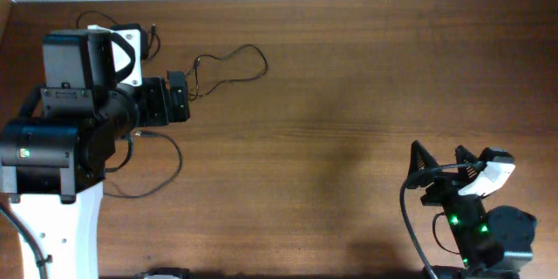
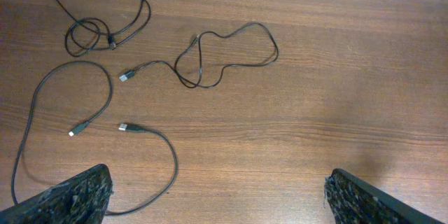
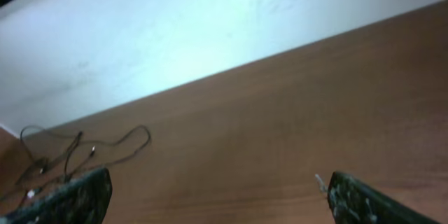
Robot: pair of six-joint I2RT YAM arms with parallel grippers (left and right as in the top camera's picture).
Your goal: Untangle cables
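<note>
On the left of the desk (image 1: 366, 70), the cables (image 2: 150, 64) lay just ahead of the left end effector (image 1: 179, 98) — jaws spread, empty; the right end effector (image 1: 440, 159), likewise spread, sat well apart.

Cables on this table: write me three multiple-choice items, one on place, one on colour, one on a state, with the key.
1. Where do the cables lie?
A. near the left arm
B. beside the right arm
C. dead centre

2. What colour are the cables?
A. white
B. black
C. red

3. How do the left fingers stand?
A. shut on a plug
B. shut on a cable
C. open, holding nothing

Key: 1 A, the overhead view shows them all by the left arm. 2 B, each one is black against the brown table. 3 C, the left wrist view shows them wide apart, with nothing between them.
</note>
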